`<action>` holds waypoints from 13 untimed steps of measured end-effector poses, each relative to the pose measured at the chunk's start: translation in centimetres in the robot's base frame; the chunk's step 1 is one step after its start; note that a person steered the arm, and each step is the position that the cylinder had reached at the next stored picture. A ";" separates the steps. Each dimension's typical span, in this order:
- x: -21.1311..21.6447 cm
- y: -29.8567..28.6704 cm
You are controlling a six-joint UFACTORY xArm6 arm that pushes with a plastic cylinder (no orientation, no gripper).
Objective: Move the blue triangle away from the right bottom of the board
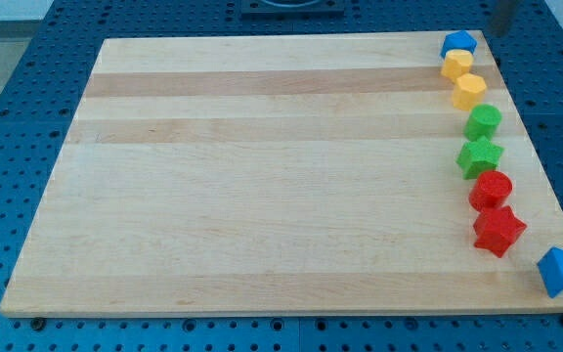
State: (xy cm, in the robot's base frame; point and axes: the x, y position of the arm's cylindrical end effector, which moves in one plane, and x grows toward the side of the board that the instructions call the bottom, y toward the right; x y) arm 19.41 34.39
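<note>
No containers anywhere, just a wooden board [262,176] on blue pegboard [27,88]. Blue triangle [561,270] sat bottom-right; my tip was blurred at the top right, just beyond the board's corner.

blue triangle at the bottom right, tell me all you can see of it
The blue triangle is a small, solid-looking block with flat matte faces, the top one lighter than its sides. It sits at the board edge in the view's bottom right corner, apparently overhanging it slightly. Nothing touches it; the red star block lies just up-left, apart. My tip is not clearly visible.
</note>
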 end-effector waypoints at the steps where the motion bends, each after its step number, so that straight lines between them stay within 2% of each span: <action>1: 0.0 0.0; 2: 0.8 0.0; 3: 15.5 0.0; 4: 26.7 0.0; 5: 28.5 0.0; 6: 36.6 0.1; 7: 39.1 0.0; 8: 39.1 0.0; 10: 35.6 -7.0; 11: 36.4 -6.5; 12: 41.9 -3.0; 13: 41.0 -7.4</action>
State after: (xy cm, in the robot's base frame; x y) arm 60.43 27.03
